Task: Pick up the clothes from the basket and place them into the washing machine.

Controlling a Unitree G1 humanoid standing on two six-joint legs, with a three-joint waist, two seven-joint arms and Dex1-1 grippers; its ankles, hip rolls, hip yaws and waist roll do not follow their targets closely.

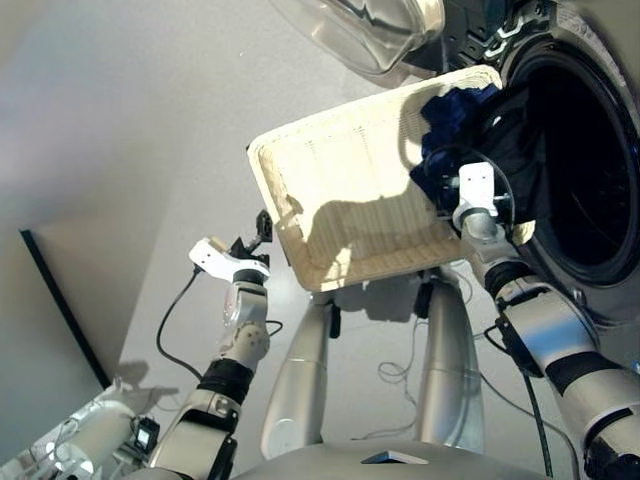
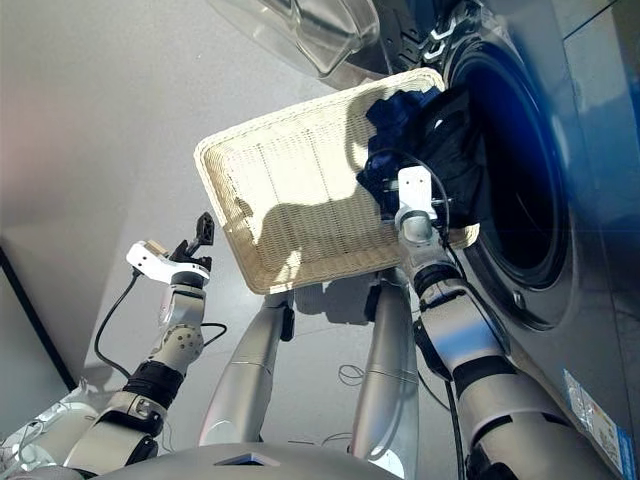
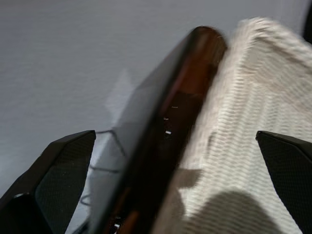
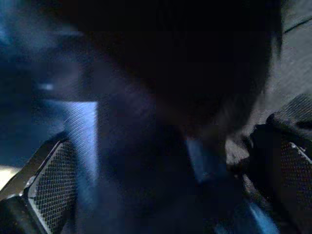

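A woven cream basket (image 1: 340,190) with a ribbed, matt base holds soft navy cloth (image 1: 450,125) and black cloth (image 1: 515,150) beside the glossy dark washing machine (image 2: 560,200) (its door (image 1: 365,30) clear and shiny), over a smooth grey floor (image 1: 120,130).

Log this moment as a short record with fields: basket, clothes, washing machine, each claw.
basket: cream woven tray, mostly bare, beside the drum opening
clothes: navy garment and black garment bunched at the basket end nearest the machine; no coral-red one in view
washing machine: door swung open, drum hole dark
left claw: open, empty, at the basket's outer edge
right claw: among the clothes, fingers spread around navy cloth
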